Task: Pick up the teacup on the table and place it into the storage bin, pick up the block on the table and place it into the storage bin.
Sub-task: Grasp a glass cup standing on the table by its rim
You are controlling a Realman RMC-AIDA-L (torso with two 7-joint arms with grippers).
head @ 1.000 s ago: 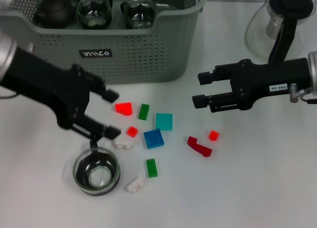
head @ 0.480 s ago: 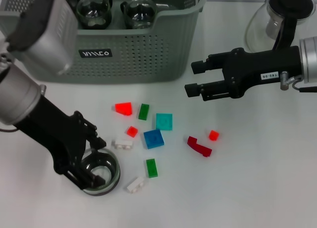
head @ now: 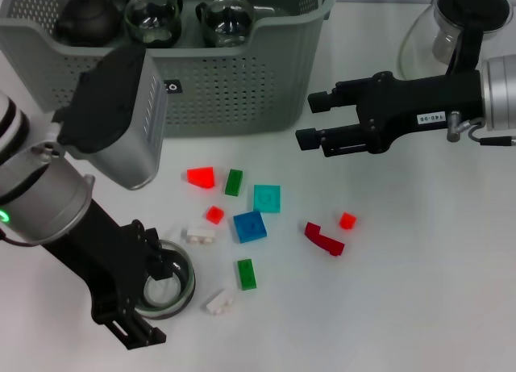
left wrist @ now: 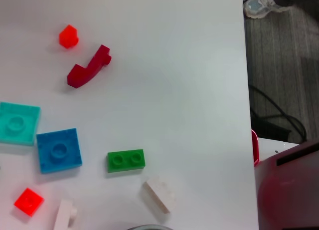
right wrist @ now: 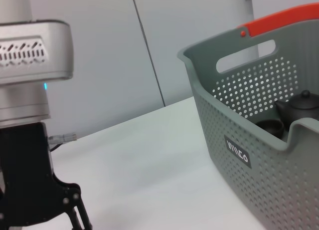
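Observation:
The teacup (head: 171, 288), a glass cup with a dark band, stands upright near the table's front left. My left gripper (head: 156, 298) is low at it, open, with one black finger on each side of the cup's rim. Only the teacup's rim (left wrist: 147, 227) shows in the left wrist view. Several blocks lie scattered mid-table, among them a blue block (head: 250, 226), a teal one (head: 267, 198) and a red wedge (head: 201, 177). The grey-green storage bin (head: 234, 89) stands at the back. Beside the bin's front right corner, above the table, my right gripper (head: 306, 120) hangs open and empty.
Inside the bin are a dark teapot (head: 89, 17) and two glass cups (head: 155, 18). A glass carafe (head: 455, 33) with a black handle stands at the back right. The table's edge (left wrist: 247, 115) runs close to the blocks in the left wrist view, with floor beyond.
My left arm has swung down toward the table's front, bringing its gripper from above the teacup to straddle its rim. The right gripper has drifted a little toward the bin.

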